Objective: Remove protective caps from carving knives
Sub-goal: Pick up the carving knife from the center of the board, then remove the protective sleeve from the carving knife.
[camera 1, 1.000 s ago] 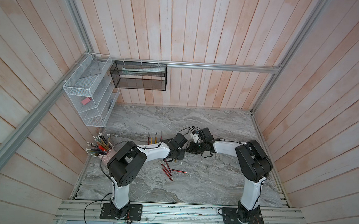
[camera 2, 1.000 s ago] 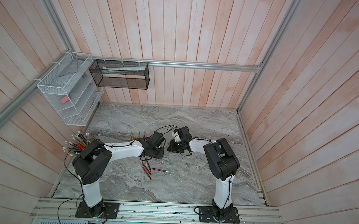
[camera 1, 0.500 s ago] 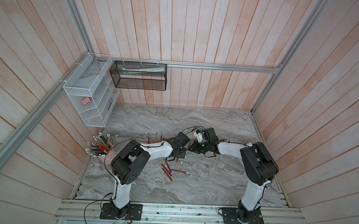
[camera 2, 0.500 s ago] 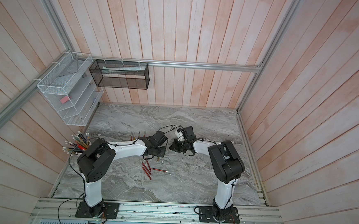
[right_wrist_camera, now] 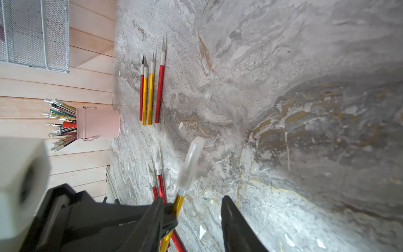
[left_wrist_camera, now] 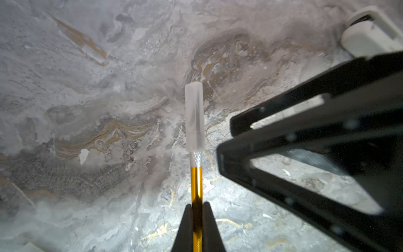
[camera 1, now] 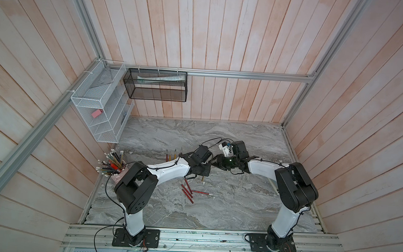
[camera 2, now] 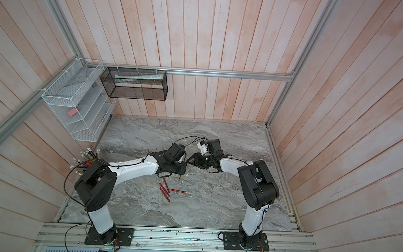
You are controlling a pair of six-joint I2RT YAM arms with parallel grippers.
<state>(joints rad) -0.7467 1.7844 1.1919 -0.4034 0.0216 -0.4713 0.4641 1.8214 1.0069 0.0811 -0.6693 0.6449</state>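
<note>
Bare knives [camera 1: 175, 155] lie behind capped knives [camera 1: 187, 192], right of pencil cup [camera 1: 117, 177].

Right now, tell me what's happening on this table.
The left gripper is shut on a yellow knife, its cap on. The right gripper is open beside the capped end, gripping nothing. Four bare knives lie in a row near the pencil cup; a few capped red knives wait in a loose pile.

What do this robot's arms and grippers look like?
The left arm and right arm have white links, boxy black joints and thin black cables. The left gripper and right gripper have black tapered fingers, with white camera blocks beside them.
</note>
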